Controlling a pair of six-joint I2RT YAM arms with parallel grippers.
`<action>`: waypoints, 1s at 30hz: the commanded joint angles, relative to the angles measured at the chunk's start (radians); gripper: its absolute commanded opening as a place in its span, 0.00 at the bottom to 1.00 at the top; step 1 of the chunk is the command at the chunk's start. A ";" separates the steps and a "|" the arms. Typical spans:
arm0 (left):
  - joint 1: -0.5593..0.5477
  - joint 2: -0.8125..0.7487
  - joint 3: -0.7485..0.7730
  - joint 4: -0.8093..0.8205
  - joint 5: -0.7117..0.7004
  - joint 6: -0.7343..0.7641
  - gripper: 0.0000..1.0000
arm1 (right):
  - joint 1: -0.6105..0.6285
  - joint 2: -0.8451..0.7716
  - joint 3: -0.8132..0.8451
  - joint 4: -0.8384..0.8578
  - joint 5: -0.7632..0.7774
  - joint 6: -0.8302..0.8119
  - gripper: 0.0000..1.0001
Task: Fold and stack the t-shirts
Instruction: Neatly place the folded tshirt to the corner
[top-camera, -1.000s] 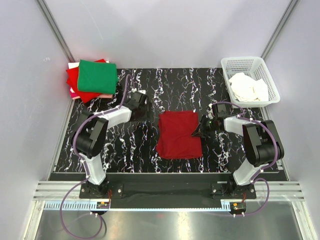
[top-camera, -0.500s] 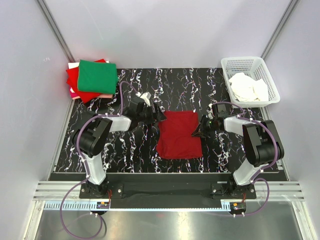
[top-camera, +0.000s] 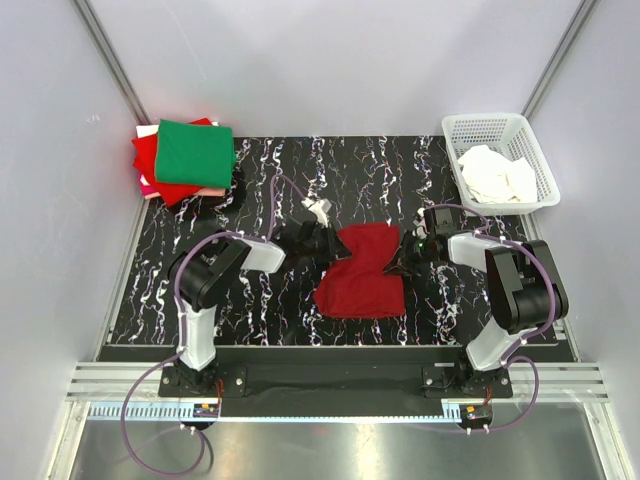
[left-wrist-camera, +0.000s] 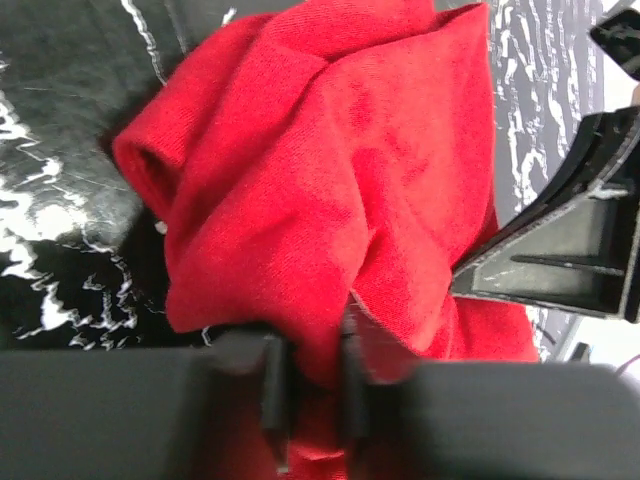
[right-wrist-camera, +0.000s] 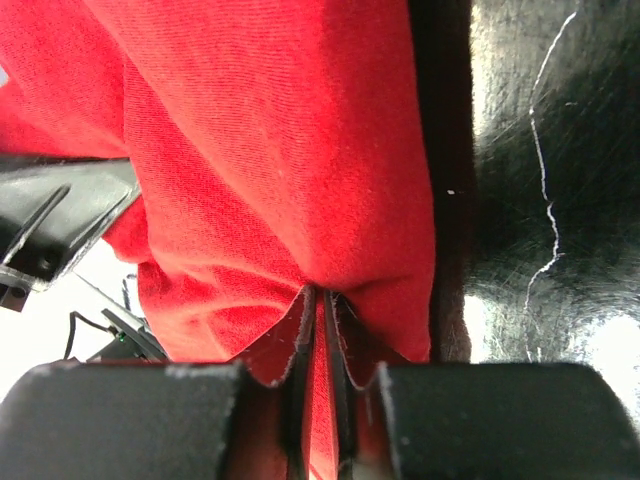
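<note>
Left fingers (left-wrist-camera: 276, 385): nearly closed, a fold of the crimson shirt (left-wrist-camera: 330, 180) pinched between them. Cloth rises from the pinch in a bunched heap, with a rolled edge at upper left.

Right fingers (right-wrist-camera: 302, 370): also narrow, clamped on a thin pleat of the same shirt. Cloth fans away from the tips in tight creases. Dark marbled bench (right-wrist-camera: 520, 200) shows along the right side.

Each wrist view catches the opposite arm's black fingers across the cloth, so the two pairs face each other over the shirt.

From above: left fingers (top-camera: 325, 243) hold the shirt's (top-camera: 365, 285) left far corner, which is drawn in toward the middle and rumpled. Right fingers (top-camera: 396, 264) grip its right edge about halfway along. The near half of the shirt lies flat on the bench (top-camera: 290, 310), roughly mid-bench, between the two arms. I cannot tell whether the gripped parts are lifted clear of the surface.

Far left corner: a stack of folded shirts. The green shirt (top-camera: 195, 150) is on top, the red shirt (top-camera: 150, 162) under it and sticking out to the left, and a sliver of the pink shirt (top-camera: 210, 191) shows at the near edge. The stack is well apart from the crimson one.

Far right corner: the basket (top-camera: 538, 150), white lattice, with white cloth (top-camera: 497, 175) crumpled inside.
</note>
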 joint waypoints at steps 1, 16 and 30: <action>-0.003 0.041 0.020 -0.141 -0.017 0.031 0.09 | -0.002 0.007 -0.004 -0.038 0.032 -0.037 0.15; 0.172 -0.178 0.330 -0.689 -0.066 0.326 0.00 | 0.054 -0.265 -0.069 -0.001 -0.008 0.037 0.92; 0.439 -0.041 0.756 -1.009 -0.077 0.547 0.00 | 0.319 -0.310 -0.269 0.454 -0.017 0.176 1.00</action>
